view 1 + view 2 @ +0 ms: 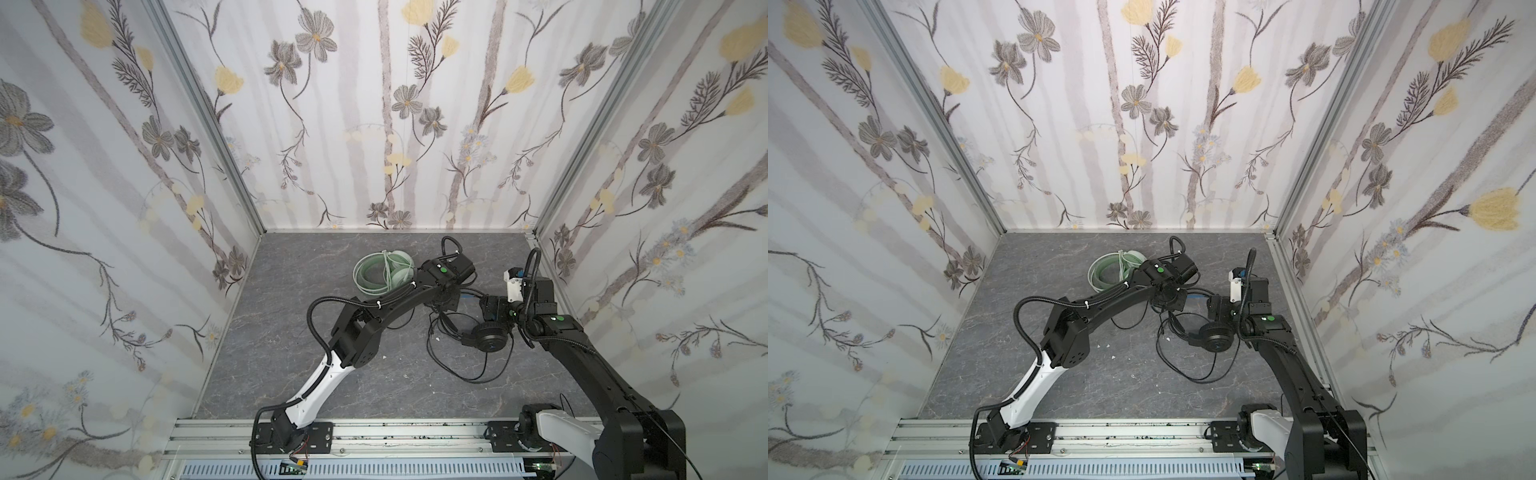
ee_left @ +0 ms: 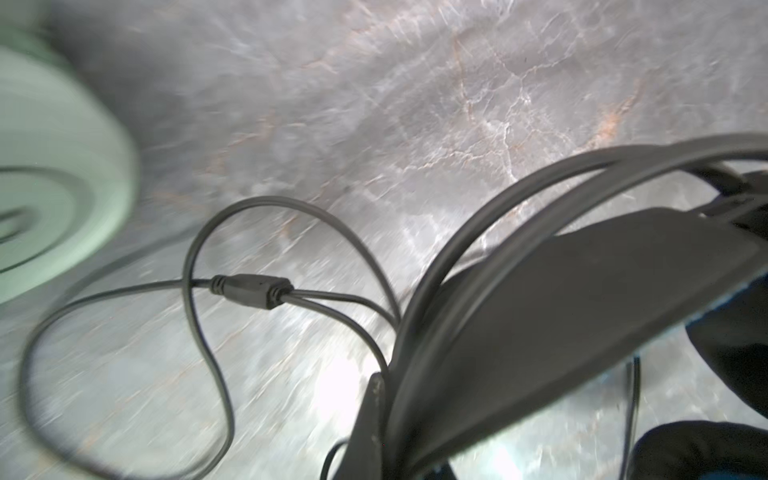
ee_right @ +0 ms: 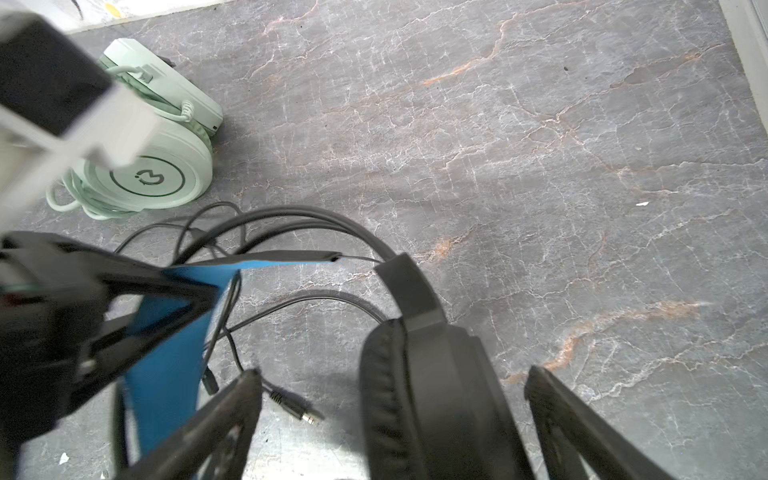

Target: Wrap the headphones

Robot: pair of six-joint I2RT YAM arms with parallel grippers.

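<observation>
In both top views the mint headset (image 1: pixel 384 272) lies at the back of the bench (image 1: pixel 291 332), and the black headset (image 1: pixel 490 337) lies between my arms. My left pincer (image 1: pixel 446 301) is over its band.

In the left wrist view that headband (image 2: pixel 582 291) runs through my left pincer, which is clamped on it.

In the right wrist view my right pincer (image 3: pixel 395 372) stands apart, astride the earcup (image 3: pixel 436 399).

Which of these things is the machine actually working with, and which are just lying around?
In the job: black headphones, band held by the shut left pincer; their loose black cable; open right pincer astride a black earcup.
Just lying about: mint-green headphones, cable bundled on them; small white scraps on the grey tabletop.
</observation>
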